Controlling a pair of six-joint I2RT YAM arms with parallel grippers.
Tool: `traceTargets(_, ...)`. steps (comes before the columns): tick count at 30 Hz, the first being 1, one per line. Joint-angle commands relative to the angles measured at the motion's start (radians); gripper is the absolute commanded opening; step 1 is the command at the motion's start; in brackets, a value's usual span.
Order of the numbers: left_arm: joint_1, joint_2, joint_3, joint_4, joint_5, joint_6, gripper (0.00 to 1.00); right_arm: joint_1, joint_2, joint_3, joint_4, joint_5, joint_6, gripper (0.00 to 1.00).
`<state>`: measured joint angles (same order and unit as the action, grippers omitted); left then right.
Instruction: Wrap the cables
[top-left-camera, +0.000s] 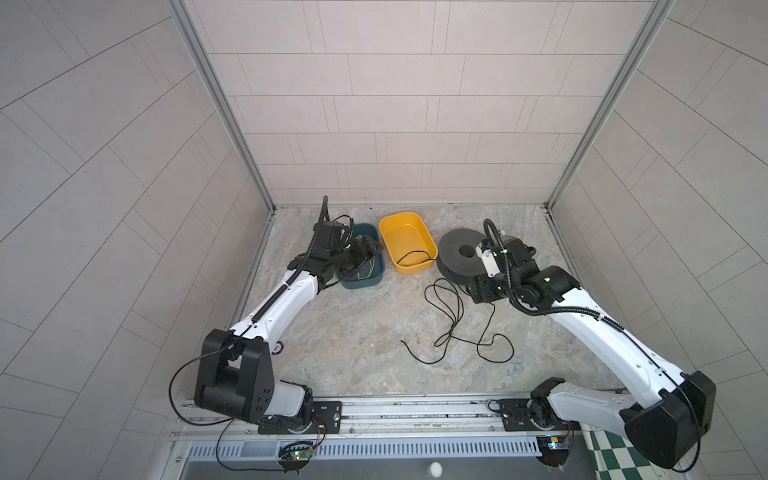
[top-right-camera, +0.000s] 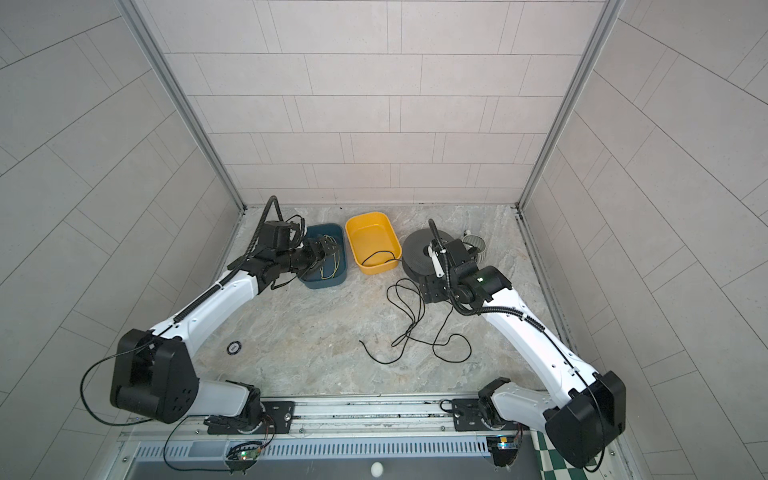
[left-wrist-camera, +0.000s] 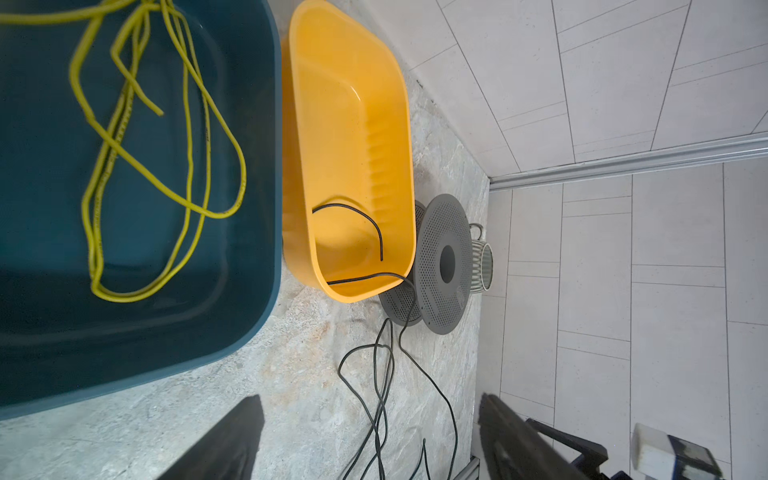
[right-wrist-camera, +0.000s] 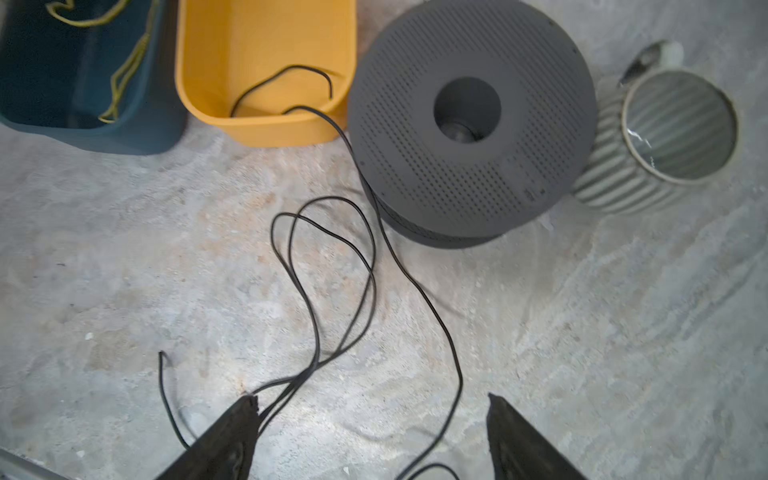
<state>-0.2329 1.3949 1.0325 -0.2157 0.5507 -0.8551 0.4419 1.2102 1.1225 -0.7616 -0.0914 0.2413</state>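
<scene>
Looking down, in both top views, on a mottled stone-look tabletop (top-left-camera: 353, 332) boxed by pale tiled walls (top-left-camera: 395, 104). Counting one teal tub (top-left-camera: 361, 284), one yellow tub (top-left-camera: 411, 268), both smooth plastic, and one grey spool (top-left-camera: 455, 257). Finding the thin black cable (top-left-camera: 452, 330) sprawled in loose loops on the tabletop near the spool, one end draped into the yellow tub. Turning to the left wrist view: left gripper (left-wrist-camera: 370, 401) spread wide, clasping nothing; one yellow-green cord (left-wrist-camera: 243, 178) tangled in the teal tub. Turning to the right wrist view: right gripper (right-wrist-camera: 372, 397) parted, pinching nothing, cable strands below; perforated round spool, one ribbed mug (right-wrist-camera: 611, 174) beside it.
</scene>
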Motion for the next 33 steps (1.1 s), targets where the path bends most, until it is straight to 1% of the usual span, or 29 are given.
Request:
traceTargets(1,0.017,-0.037,-0.02,-0.03,0.029,0.039,0.87,0.008,0.09,0.04,0.054,-0.053,-0.061,0.81)
traceTargets(3,0.028,-0.048,-0.037,-0.034,0.039,0.043,0.87,0.013,0.155,0.052,0.1,-0.064,-0.065,0.78)
traceTargets(5,0.043,-0.064,-0.058,-0.035,0.051,0.044,0.87,0.029,0.208,0.05,0.165,-0.072,-0.091,0.77)
traceTargets(7,0.053,-0.077,-0.074,-0.034,0.059,0.044,0.87,0.051,0.267,0.077,0.198,-0.038,-0.133,0.77)
traceTargets(10,0.066,-0.089,-0.09,-0.034,0.072,0.045,0.87,0.078,0.371,0.156,0.19,0.029,-0.187,0.77)
traceTargets(15,0.074,-0.1,-0.11,-0.029,0.08,0.042,0.87,0.119,0.518,0.275,0.164,0.154,-0.256,0.73)
traceTargets(18,0.076,-0.103,-0.122,-0.021,0.088,0.037,0.87,0.134,0.597,0.334,0.14,0.241,-0.295,0.67)
traceTargets(20,0.076,-0.102,-0.128,-0.017,0.093,0.037,0.87,0.15,0.651,0.38,0.124,0.307,-0.314,0.61)
traceTargets(21,0.076,-0.101,-0.13,-0.014,0.095,0.036,0.87,0.157,0.671,0.394,0.121,0.324,-0.331,0.59)
traceTargets(25,0.077,-0.092,-0.135,-0.003,0.111,0.026,0.87,0.188,0.743,0.436,0.114,0.447,-0.396,0.55)
traceTargets(28,0.077,-0.094,-0.143,0.006,0.112,0.024,0.87,0.189,0.766,0.433,0.128,0.488,-0.409,0.47)
traceTargets(33,0.078,-0.087,-0.146,0.011,0.115,0.022,0.87,0.189,0.792,0.434,0.15,0.528,-0.429,0.46)
